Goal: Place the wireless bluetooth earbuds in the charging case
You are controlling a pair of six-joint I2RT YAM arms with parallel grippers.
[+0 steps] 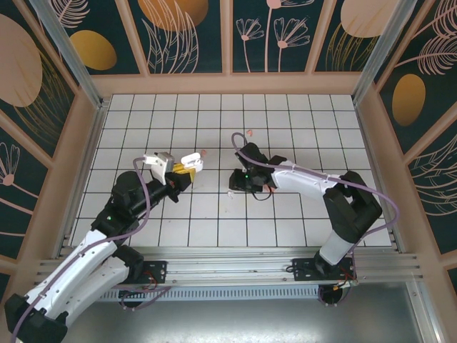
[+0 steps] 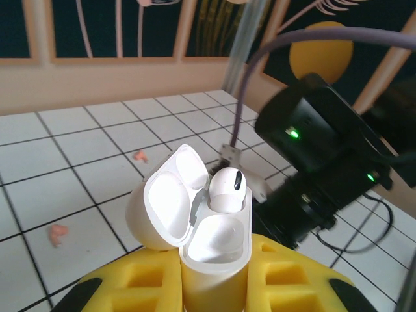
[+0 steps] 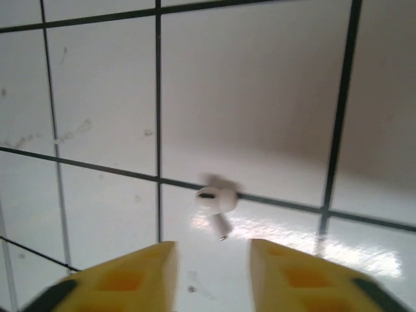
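My left gripper (image 1: 183,170) (image 2: 214,286) is shut on a white charging case (image 2: 214,250) (image 1: 191,161), held upright above the table with its lid (image 2: 166,208) swung open. One white earbud (image 2: 227,188) sits in the case's far slot, and the near slot is empty. Low over the table's middle, my right gripper (image 1: 235,190) (image 3: 213,279) is open. A second white earbud (image 3: 216,200) lies on a grid line just beyond its yellow fingers (image 3: 130,279), touching neither. Two salmon-pink earbuds (image 1: 205,152) (image 1: 249,133) lie loose on the tiles.
The right arm's black wrist (image 2: 312,143) is close behind the held case. Pink earbuds (image 2: 139,156) (image 2: 57,234) lie on the table beyond the case. Wooden walls (image 1: 228,84) enclose the tiled table.
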